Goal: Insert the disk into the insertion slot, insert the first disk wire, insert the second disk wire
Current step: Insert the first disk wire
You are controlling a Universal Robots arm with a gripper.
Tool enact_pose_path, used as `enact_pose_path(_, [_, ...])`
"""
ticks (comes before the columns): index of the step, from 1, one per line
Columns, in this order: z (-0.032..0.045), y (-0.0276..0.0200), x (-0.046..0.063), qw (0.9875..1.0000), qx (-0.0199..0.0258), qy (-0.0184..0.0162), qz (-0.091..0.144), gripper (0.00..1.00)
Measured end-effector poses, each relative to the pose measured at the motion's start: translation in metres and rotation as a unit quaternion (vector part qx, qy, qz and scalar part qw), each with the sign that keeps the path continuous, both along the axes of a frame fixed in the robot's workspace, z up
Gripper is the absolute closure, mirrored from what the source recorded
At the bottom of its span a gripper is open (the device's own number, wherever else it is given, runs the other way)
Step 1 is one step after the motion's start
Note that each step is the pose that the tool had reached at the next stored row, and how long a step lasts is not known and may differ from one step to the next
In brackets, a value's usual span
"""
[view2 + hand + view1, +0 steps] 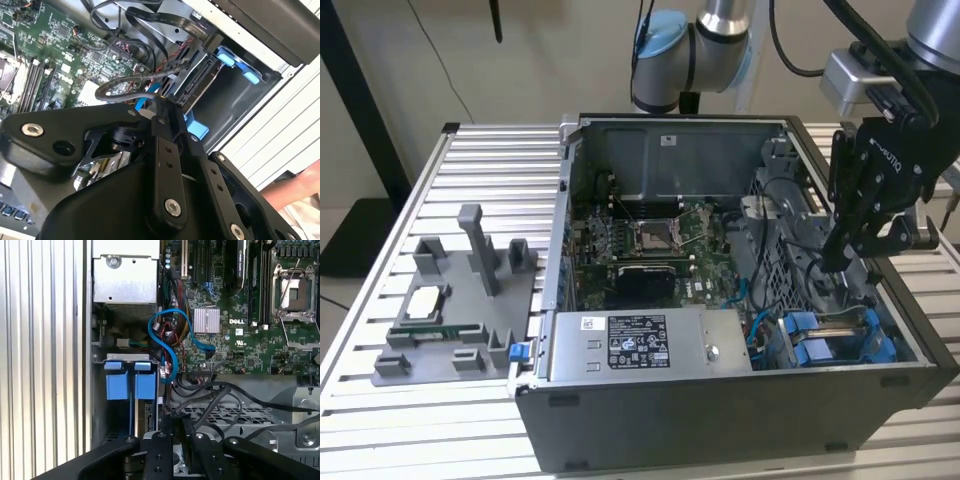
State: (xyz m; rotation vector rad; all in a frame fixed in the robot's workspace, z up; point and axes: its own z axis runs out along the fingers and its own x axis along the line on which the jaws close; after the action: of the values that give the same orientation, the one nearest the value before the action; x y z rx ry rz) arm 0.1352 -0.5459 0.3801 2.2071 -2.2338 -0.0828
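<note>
The disk (pixel 199 84) sits edge-on in the insertion slot (pixel 239 102), a grey sheet-metal bay at the case's corner, with its blue carrier tabs (pixel 131 385) facing out. In the exterior view the blue carrier (pixel 820 345) lies low at the case's right. My gripper (pixel 835 262) hangs inside the case just beside the disk's connector edge. The fingers are pressed together at the tip (pixel 161 102) and look shut on a wire end. A looped black wire (pixel 120 86) runs to that tip, and a blue wire passes behind it. In the first wrist view the gripper (pixel 172 419) is beside the carrier tabs.
The silver power-supply box (pixel 650 345) fills the case's near side and the green motherboard (pixel 650 245) lies behind it. A grey fixture (pixel 450 310) with parts stands on the slatted table (pixel 380 400) at the exterior view's left. A person's arm (pixel 295 197) is outside the case.
</note>
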Motion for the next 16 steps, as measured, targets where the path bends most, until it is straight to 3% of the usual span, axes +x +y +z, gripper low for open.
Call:
enact_pose_path(6, [-0.0004,-0.0002,0.0005,1.0,0.0,0.0,0.0,1.0])
enact_pose_path(16, [-0.0049,-0.0061,0.008,1.0,-0.0001,0.0016,0.0,1.0])
